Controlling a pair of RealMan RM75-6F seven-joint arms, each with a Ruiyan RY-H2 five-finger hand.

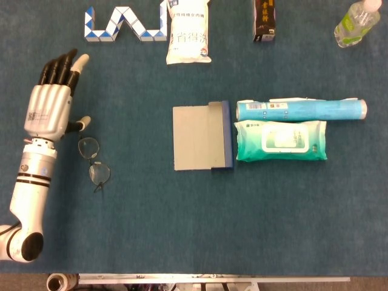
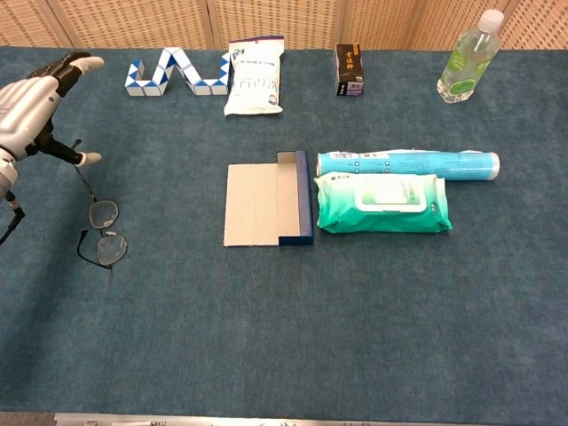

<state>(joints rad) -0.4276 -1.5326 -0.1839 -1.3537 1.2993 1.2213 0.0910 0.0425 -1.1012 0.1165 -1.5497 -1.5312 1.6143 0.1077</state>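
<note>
Thin black-rimmed glasses (image 1: 94, 160) lie folded open near the left edge of the blue-carpeted table (image 1: 182, 224); the silver left hand (image 1: 51, 103) hovers just beside them, fingers straight and spread, holding nothing, seemingly not touching them

Legible text is limited. The white pack of disposable underwear at the far edge of my worktop carries large dark Chinese characters across its middle, roughly "首得米"; the exact reading is uncertain. The dark carton (image 1: 265, 20) shows a vertical column of gold characters, too small to read. The blue tube (image 1: 301, 109) bears a white label with fine print, illegible. The back of my left robot hand (image 1: 50, 109) carries a small printed marking, unreadable.
</note>
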